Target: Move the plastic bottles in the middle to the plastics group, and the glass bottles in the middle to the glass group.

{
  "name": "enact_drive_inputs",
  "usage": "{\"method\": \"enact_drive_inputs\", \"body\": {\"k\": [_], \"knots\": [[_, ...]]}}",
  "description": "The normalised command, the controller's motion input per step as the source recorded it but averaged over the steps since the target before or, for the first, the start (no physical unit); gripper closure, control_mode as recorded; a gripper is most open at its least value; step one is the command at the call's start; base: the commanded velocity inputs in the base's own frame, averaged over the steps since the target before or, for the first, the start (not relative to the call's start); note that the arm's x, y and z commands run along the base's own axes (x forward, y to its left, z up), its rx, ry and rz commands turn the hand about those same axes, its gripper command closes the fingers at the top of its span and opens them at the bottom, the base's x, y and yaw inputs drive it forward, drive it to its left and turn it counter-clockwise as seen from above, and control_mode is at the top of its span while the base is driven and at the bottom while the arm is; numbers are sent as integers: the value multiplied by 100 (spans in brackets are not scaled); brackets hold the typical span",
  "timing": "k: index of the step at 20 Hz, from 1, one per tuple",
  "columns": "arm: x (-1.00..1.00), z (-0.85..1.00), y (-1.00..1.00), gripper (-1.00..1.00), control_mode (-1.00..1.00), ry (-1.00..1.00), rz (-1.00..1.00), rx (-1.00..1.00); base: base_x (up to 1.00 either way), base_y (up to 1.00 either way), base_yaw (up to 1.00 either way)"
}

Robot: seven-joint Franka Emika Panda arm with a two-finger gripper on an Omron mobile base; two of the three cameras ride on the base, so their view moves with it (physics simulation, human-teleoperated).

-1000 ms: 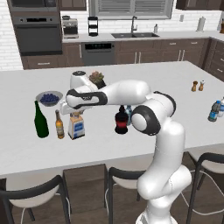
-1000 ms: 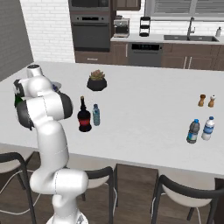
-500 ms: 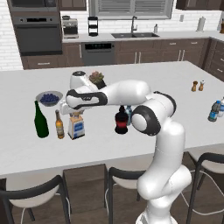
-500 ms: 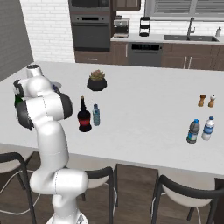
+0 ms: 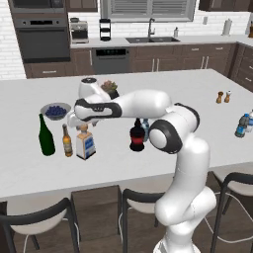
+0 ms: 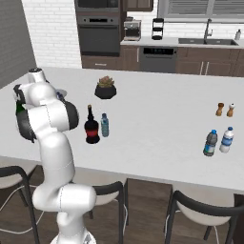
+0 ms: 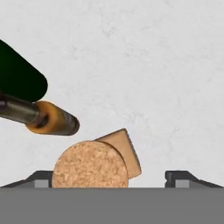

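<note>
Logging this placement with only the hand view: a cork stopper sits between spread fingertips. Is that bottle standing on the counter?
Observer: Yes. The left base view shows the square bottle upright on the counter, right beside the amber bottle.
Operator: What stands in the middle?
Observer: The dark red-labelled bottle and the small water bottle, close together.
Operator: Where is the plastics group?
Observer: The pair of water bottles stands at the counter's far right end, near the shakers.

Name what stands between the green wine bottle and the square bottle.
The slim amber bottle stands between the green wine bottle and square bottle, in the left base view.
</note>
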Motion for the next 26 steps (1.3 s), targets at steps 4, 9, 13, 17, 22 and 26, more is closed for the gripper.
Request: {"method": "enact_drive_inputs", "body": {"k": [4,9,13,17,22,26], "knots": [[0,33,0,-100,-100,0,0,0,0,0,0],[-27,38,-7,-100,-100,-1,0,0,0,0,0],[-79,14,-39,-100,-100,-1,-4,0,0,0,0],[-100,0,-67,-100,-100,-6,-9,2,0,0,0],[-98,0,-82,-100,-100,-7,-13,3,0,0,0],[-37,9,-92,-100,-100,0,-18,1,0,0,0]]}}
